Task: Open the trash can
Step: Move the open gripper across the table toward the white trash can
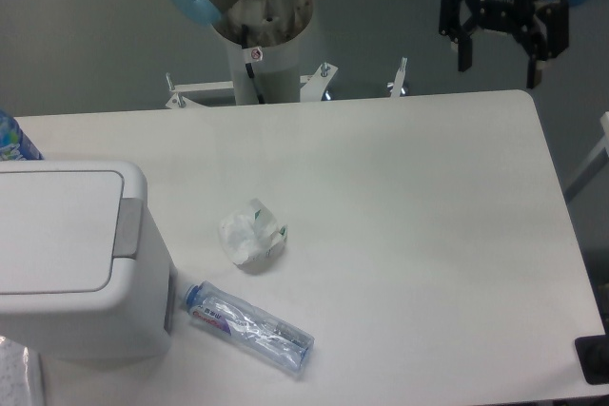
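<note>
The trash can (76,263) is a big boxy white bin at the table's left edge, its flat lid (57,230) lying closed with a grey hinge strip (128,228) on its right side. My gripper (500,66) hangs high over the far right corner of the table, well away from the bin. Its two dark fingers are spread apart and hold nothing.
A crumpled white paper wad (251,235) lies right of the bin. A flattened clear plastic bottle (249,326) with a blue cap lies near the bin's front corner. The arm's base column (259,40) stands at the back. A blue object (13,137) peeks behind the bin.
</note>
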